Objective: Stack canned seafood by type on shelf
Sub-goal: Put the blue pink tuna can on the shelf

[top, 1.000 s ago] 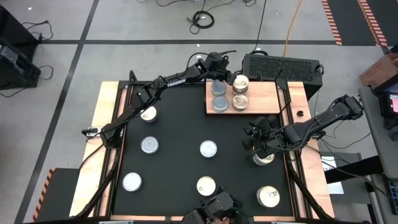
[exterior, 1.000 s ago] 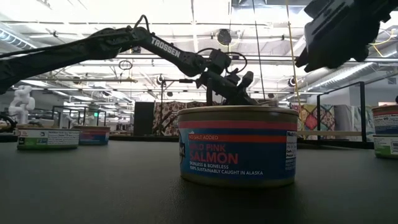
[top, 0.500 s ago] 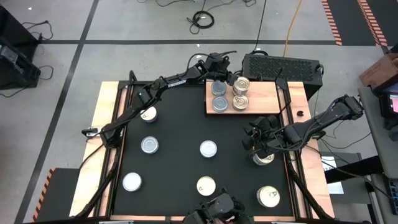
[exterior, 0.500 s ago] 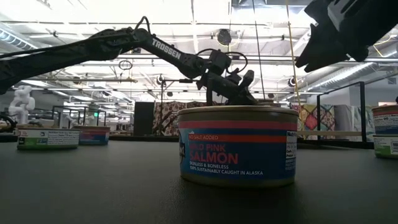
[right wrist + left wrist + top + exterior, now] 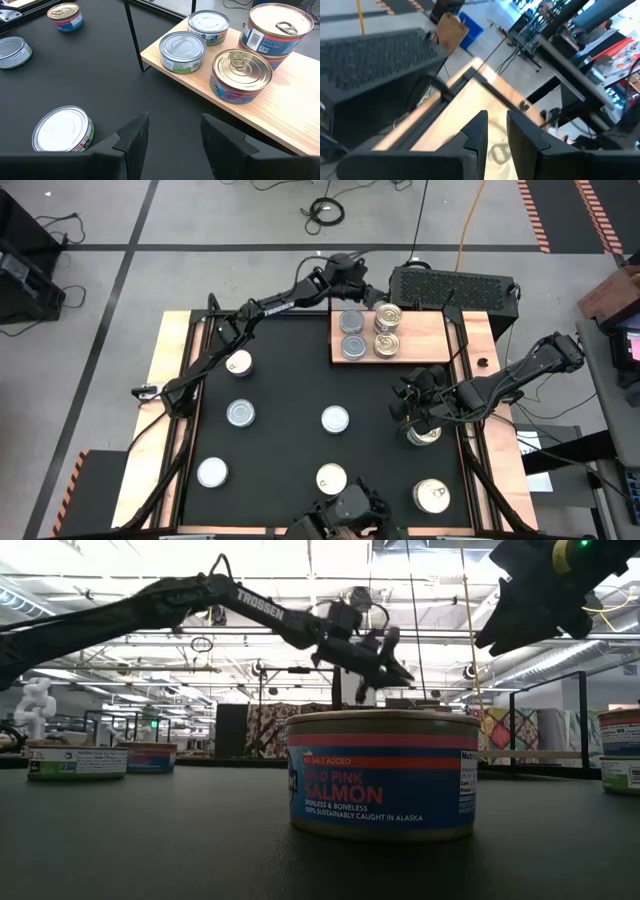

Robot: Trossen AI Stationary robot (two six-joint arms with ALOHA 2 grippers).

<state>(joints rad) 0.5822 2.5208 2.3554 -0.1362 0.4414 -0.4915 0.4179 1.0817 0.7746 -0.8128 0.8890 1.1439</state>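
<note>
Left pincer (image 5: 366, 284) slightly spread, empty, above shelf (image 5: 430, 330) at one o'clock.
Four cans (image 5: 353, 346) stacked there; right pincer (image 5: 408, 408) spread over can (image 5: 424, 434); possible knock on gold stack (image 5: 387, 314).

- A pink-salmon can (image 5: 383, 774) stands upright, close and central, on the dark surface (image 5: 180, 840).
- Two more cans (image 5: 78, 761) sit far off at the left edge.
- The left end effector (image 5: 385, 660) hangs raised behind it.

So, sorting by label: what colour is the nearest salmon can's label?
Blue salmon can label, red band; low view.
</note>
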